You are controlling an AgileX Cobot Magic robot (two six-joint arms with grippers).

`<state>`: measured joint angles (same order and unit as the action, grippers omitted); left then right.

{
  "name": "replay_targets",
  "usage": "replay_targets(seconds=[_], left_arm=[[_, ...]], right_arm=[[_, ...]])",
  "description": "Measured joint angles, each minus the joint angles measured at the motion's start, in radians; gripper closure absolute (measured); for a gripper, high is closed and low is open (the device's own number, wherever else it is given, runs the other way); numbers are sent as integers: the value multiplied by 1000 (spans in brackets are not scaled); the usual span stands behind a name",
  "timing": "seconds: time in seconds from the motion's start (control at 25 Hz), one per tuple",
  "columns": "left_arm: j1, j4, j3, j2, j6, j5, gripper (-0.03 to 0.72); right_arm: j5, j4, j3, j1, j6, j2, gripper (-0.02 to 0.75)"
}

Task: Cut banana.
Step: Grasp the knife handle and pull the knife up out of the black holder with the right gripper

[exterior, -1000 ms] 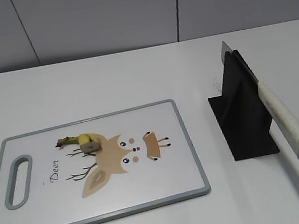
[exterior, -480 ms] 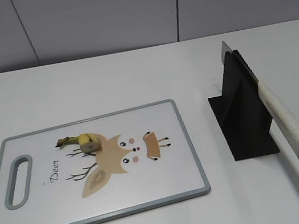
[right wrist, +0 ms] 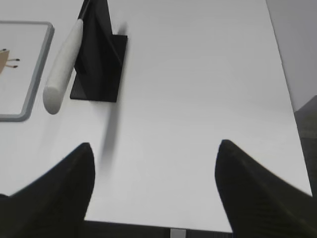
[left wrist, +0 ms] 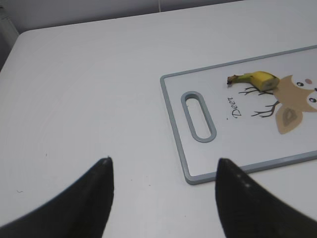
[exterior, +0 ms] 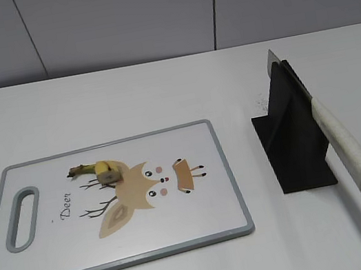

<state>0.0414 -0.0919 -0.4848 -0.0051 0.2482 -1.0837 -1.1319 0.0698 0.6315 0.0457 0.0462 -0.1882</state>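
Note:
The banana (exterior: 99,170) is a small yellow stub with a dark stem, lying on the cutting board (exterior: 211,227) above the printed deer; it also shows as a stub (left wrist: 257,79) in the left wrist view. A knife (exterior: 339,142) with a white handle rests in a black stand (exterior: 293,136); the right wrist view shows this knife (right wrist: 62,69) too. My left gripper (left wrist: 163,168) hangs open over bare table, near the board's handle end. My right gripper (right wrist: 154,148) is open and empty, back from the stand near the table's front edge. Neither arm appears in the exterior view.
The board's handle slot (left wrist: 198,116) lies toward my left gripper. The white table (exterior: 158,90) runs back to a grey wall, and its front edge (right wrist: 148,225) shows just below my right gripper.
Nothing differs across the exterior frames: banana, board, knife and stand stay where they were.

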Motion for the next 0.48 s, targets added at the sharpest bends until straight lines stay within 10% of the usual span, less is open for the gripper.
replay_targets(seconds=[0.48], left_arm=[[0, 0, 0, 0, -3, 0, 95]], right_arm=[[-80, 11, 188, 0, -11, -334, 161]])
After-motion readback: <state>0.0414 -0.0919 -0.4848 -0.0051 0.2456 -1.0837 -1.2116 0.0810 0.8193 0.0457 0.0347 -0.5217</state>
